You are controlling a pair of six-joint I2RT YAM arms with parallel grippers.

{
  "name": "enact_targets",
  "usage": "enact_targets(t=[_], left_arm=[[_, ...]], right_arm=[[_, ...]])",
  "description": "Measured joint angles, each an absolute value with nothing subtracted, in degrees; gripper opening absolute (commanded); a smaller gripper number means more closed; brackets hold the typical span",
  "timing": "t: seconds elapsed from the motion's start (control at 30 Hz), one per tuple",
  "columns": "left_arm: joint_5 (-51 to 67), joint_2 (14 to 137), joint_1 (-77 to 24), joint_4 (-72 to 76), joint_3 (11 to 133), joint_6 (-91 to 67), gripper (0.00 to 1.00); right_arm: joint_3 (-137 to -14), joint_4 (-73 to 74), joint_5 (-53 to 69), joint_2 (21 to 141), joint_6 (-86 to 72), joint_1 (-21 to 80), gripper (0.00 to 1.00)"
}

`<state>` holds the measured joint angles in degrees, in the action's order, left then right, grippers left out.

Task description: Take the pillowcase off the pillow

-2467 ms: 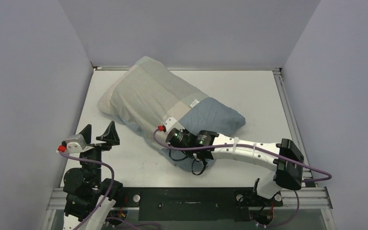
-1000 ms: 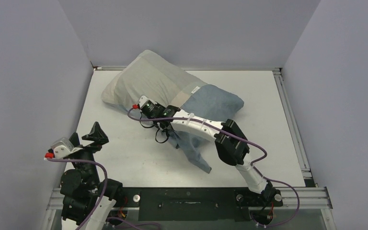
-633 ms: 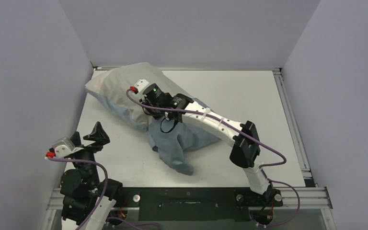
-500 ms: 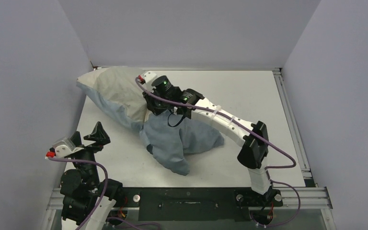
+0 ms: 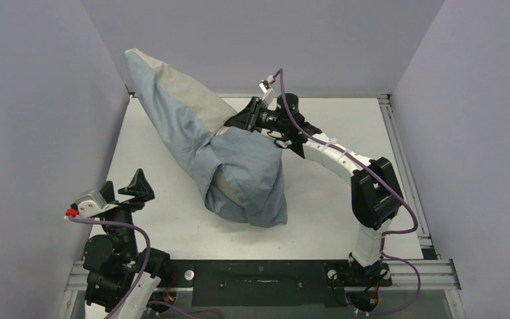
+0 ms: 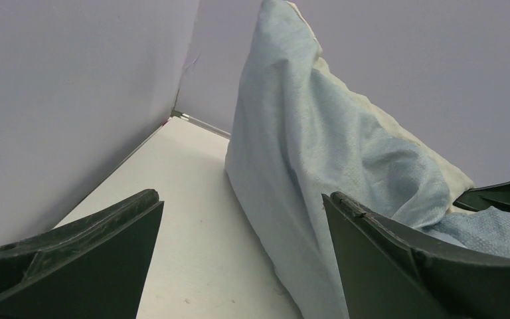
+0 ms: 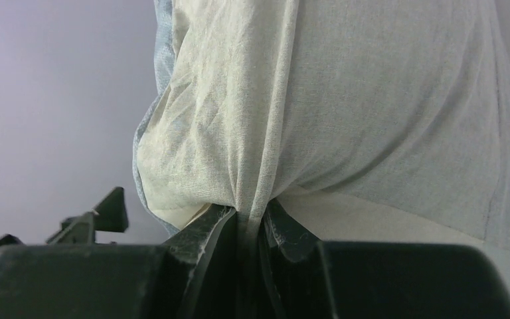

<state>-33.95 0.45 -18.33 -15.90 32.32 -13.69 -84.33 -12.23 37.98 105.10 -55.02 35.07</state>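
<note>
The plain white tabletop [image 5: 172,219], boxed in by pale lavender walls [image 5: 33,100], took up most of the overhead shot. Next biggest was the large limp dusty-blue cloth pillowcase [image 5: 186,126] with its pale beige band. It was held up pretty steeply: the top corner reared high against the far left corner of the walls, and the bottom end slumped in a heap on the tabletop around the middle.

From the left wrist camera the same blue cloth [image 6: 305,153] stood up like a tent, with its lower edge touching the tabletop [image 6: 192,199]. It looked filled out rather than flat, so the plump off-white pillow was presumably inside, though I couldn't plainly see it. A greyish-white patch [image 5: 222,185] in the folds at the low end might have been it, hard to say.

The white-and-black right arm [image 5: 332,149] reached from its base at the near right, up and across to the far middle. The black left arm [image 5: 116,246] sat folded at the near left corner, well apart from the cloth.

The right fingers [image 5: 234,123] were pinched tight on a gathered bunch of the pillowcase's beige side. The right wrist view showed the cloth [image 7: 372,100] drawn down into a narrow pleat squeezed between them [image 7: 206,232]. The left fingers [image 5: 139,183] were spread wide with nothing between them, just tabletop and blue cloth beyond [image 6: 106,246]
</note>
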Motion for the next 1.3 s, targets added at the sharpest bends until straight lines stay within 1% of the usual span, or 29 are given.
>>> enact_targets(t=[0.03, 0.2, 0.3, 0.37, 0.4, 0.53, 0.67, 0.7, 0.73, 0.77, 0.93, 1.07, 1.17, 1.3], left_arm=[[-33.9, 0.4, -18.3, -15.9, 32.3, -13.7, 0.96], [-33.6, 0.4, -18.5, -15.9, 32.3, -13.3, 0.96], [-33.5, 0.4, -18.5, -15.9, 32.3, -13.2, 0.96], [-33.4, 0.4, -18.7, -15.9, 32.3, -13.2, 0.96], [-33.3, 0.4, -18.7, -15.9, 32.3, -13.1, 0.96], [-33.0, 0.4, -18.7, -15.9, 32.3, -13.0, 0.96], [-32.7, 0.4, -18.7, -15.8, 32.3, -13.0, 0.96], [-32.7, 0.4, -18.7, -15.8, 32.3, -12.9, 0.96], [-32.7, 0.4, -18.7, -15.8, 32.3, -12.9, 0.96], [-32.7, 0.4, -18.7, -15.8, 32.3, -12.9, 0.96], [-32.2, 0.4, -18.7, -15.8, 32.3, -12.8, 0.96], [-31.2, 0.4, -18.7, -15.6, 32.3, -12.8, 0.96], [-29.7, 0.4, -18.7, -15.2, 32.2, -12.6, 0.96], [-26.4, 0.4, -18.7, -14.8, 32.2, -12.2, 0.96]], right_arm=[[-82.0, -16.4, 38.7, 105.1, -58.9, 33.6, 0.05], [-76.4, -27.8, 40.6, 106.4, -69.6, 29.8, 0.05], [-75.5, -30.9, 41.1, 107.7, -72.7, 27.8, 0.05], [-75.0, -32.6, 41.3, 108.7, -74.3, 26.4, 0.08], [-74.8, -33.2, 41.4, 109.2, -74.7, 25.8, 0.11], [-74.1, -33.6, 42.0, 110.3, -75.4, 23.3, 0.29], [-74.0, -31.9, 42.0, 110.3, -72.7, 20.5, 0.43], [-74.0, -31.0, 41.9, 110.3, -71.5, 19.8, 0.50], [-74.0, -30.0, 41.6, 110.3, -70.2, 19.1, 0.57], [-74.0, -28.6, 41.3, 110.2, -68.8, 18.4, 0.62], [-74.0, -17.9, 35.9, 107.7, -58.5, 15.0, 0.80], [-74.0, -7.2, 28.1, 100.9, -48.0, 13.1, 0.91], [-74.0, -2.1, 23.1, 94.5, -41.9, 13.3, 0.94], [-72.1, 1.0, 17.7, 84.9, -35.8, 14.2, 0.97]])
